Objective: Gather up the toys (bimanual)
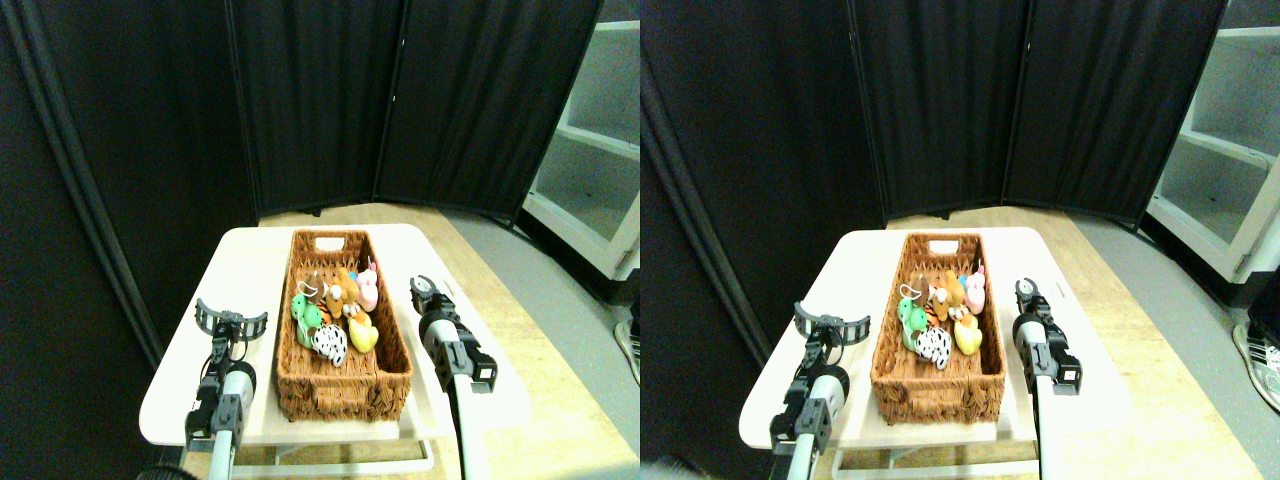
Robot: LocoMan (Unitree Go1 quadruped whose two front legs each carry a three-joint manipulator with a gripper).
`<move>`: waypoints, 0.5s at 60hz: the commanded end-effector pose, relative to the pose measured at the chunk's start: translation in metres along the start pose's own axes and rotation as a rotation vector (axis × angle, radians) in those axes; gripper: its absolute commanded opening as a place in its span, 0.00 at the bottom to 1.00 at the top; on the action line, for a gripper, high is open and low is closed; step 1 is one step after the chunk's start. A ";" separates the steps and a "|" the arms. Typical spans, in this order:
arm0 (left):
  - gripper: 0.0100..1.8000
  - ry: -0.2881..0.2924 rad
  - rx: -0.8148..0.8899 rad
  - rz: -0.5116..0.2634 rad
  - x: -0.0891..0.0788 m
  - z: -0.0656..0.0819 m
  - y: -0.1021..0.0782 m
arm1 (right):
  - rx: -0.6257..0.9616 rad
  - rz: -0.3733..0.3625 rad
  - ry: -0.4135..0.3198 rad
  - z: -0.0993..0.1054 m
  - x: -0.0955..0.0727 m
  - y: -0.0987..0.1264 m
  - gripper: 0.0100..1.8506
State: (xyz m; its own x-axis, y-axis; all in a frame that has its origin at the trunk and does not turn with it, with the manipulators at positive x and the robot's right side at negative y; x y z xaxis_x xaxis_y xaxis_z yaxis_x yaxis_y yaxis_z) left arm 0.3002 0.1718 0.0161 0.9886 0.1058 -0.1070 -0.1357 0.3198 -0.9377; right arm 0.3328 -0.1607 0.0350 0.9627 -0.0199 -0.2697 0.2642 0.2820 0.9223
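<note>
Toys [335, 310], soft and many-coloured, lie heaped inside the basket [300, 385].

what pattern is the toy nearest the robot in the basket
White with black spots, clearest in the stereo view.

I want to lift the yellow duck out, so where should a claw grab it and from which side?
Grip the yellow duck across its rounded body, coming straight down from above. It lies among other toys, with the basket wall close on its right, so a sideways approach looks blocked. The right claw is nearer.
</note>
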 end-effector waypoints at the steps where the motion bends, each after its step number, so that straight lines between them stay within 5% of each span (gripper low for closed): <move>1: 0.57 -0.101 -0.007 -0.068 0.004 -0.004 0.001 | -0.009 0.052 0.000 -0.001 -0.001 0.010 0.00; 6: 0.48 -0.133 0.014 -0.089 0.005 -0.003 0.002 | -0.001 0.047 -0.002 -0.001 -0.001 0.010 0.00; 30: 0.48 -0.140 0.025 -0.096 0.006 0.000 -0.005 | 0.000 0.049 0.003 -0.002 0.003 0.010 0.00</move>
State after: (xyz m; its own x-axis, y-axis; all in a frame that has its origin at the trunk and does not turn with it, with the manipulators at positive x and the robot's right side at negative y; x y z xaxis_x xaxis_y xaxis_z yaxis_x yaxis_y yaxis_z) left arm 0.3043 0.1726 0.0105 0.9780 0.2074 -0.0227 -0.0959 0.3502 -0.9318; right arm 0.3336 -0.1605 0.0366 0.9648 -0.0192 -0.2624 0.2567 0.2880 0.9226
